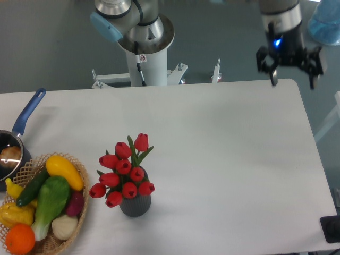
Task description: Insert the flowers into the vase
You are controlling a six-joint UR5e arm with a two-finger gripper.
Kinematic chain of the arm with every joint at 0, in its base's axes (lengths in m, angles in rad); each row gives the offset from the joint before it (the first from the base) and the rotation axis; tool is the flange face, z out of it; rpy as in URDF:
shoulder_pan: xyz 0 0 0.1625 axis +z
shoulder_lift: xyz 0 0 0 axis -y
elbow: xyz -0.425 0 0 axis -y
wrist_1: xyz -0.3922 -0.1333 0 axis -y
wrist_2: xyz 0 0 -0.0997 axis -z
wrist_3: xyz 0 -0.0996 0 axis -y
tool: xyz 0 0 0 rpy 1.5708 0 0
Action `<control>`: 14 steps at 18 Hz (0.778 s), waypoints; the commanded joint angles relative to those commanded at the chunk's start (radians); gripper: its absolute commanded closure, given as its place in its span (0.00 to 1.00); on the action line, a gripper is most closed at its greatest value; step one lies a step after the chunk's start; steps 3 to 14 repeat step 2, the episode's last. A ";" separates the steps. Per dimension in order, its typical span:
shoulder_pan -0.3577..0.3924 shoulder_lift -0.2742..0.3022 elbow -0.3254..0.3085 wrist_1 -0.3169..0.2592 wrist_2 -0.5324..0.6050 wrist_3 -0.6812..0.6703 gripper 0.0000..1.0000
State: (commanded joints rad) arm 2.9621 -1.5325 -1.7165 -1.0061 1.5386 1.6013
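Flowers (123, 172) upright in vase (135, 204); claw (291, 79) spread, empty, well apart above table's far corner.

On the tabletop (223, 159) stand 1 vase (135, 205) with 1 bunch of flowers (123, 172), about 10 red buds, 1 wicker basket (78, 210) holding roughly 7 toy vegetables (50, 199), and 1 blue-handled saucepan (21, 127). 1 gripper (291, 68) has 2 fingers (274, 77).

Red buds and green stems are seen on the flowers (123, 172), set in the dark grey, finely ribbed vase (135, 205). A blue handle is noted on the saucepan (25, 118). The table (228, 159) is white.
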 joint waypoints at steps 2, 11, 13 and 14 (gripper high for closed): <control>0.005 0.005 -0.006 -0.009 -0.005 0.011 0.00; 0.005 0.005 -0.006 -0.009 -0.005 0.011 0.00; 0.005 0.005 -0.006 -0.009 -0.005 0.011 0.00; 0.005 0.005 -0.006 -0.009 -0.005 0.011 0.00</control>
